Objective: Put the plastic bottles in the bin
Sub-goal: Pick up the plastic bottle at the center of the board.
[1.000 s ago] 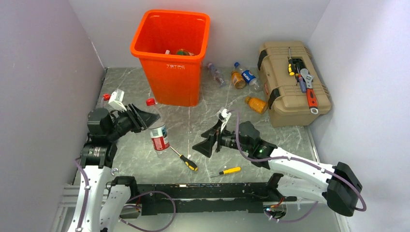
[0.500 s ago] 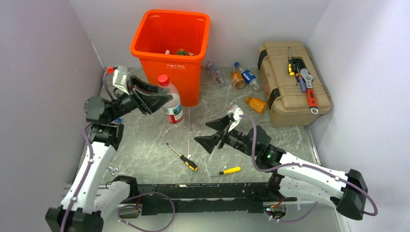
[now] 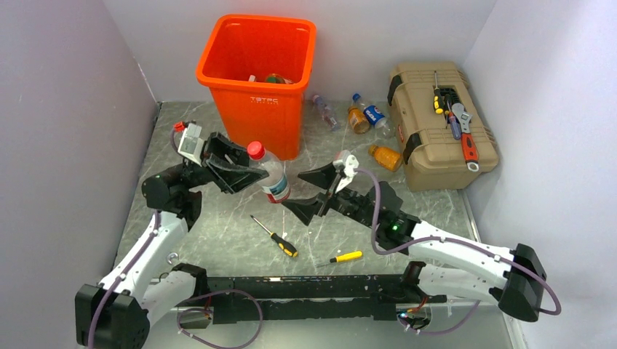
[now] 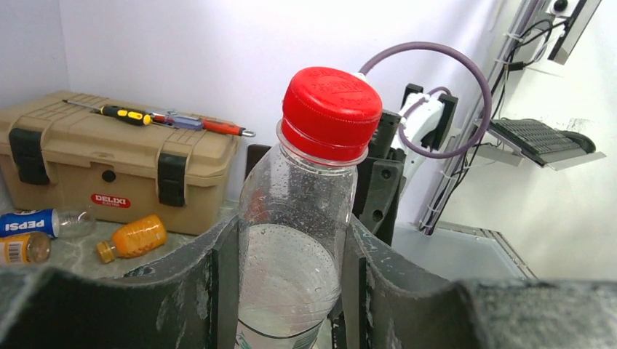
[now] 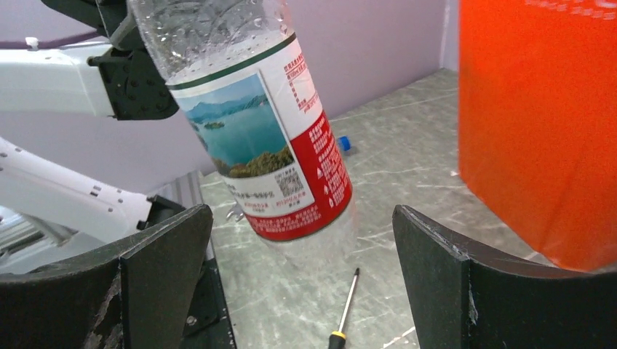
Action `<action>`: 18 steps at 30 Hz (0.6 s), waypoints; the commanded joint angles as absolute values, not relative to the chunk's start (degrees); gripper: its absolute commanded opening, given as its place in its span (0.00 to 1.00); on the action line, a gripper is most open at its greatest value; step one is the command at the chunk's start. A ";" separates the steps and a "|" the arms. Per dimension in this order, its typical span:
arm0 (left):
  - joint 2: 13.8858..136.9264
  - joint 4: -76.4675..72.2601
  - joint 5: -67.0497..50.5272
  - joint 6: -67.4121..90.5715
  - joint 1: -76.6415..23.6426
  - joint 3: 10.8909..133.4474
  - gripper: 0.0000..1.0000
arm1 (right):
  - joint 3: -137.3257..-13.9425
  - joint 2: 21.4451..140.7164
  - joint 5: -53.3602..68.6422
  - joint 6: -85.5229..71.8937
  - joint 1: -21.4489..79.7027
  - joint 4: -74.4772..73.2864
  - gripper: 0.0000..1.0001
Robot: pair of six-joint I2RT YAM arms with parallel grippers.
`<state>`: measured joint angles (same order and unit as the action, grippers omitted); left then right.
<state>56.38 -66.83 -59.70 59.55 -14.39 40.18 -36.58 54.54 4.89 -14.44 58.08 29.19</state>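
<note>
Left gripper (image 3: 251,171) closed on red-capped clear bottle (image 3: 275,179) just below its neck; bottle seemingly clear of the bench (image 3: 218,218). Right gripper (image 3: 306,193) fully spread, empty, just beside the bottle. Bin (image 3: 255,120) stands just behind.

Tan toolbox (image 3: 420,109) at the far right corner of the marbled table (image 3: 218,218), red-handled wrench (image 3: 466,138) on its lid; long screwdriver (image 3: 275,236) and short yellow screwdriver (image 3: 342,257) toward the near edge.
</note>
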 commanded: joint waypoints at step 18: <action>53.46 -61.99 -60.34 56.60 -17.14 39.66 0.28 | -44.74 68.74 7.88 -6.85 60.56 39.46 0.90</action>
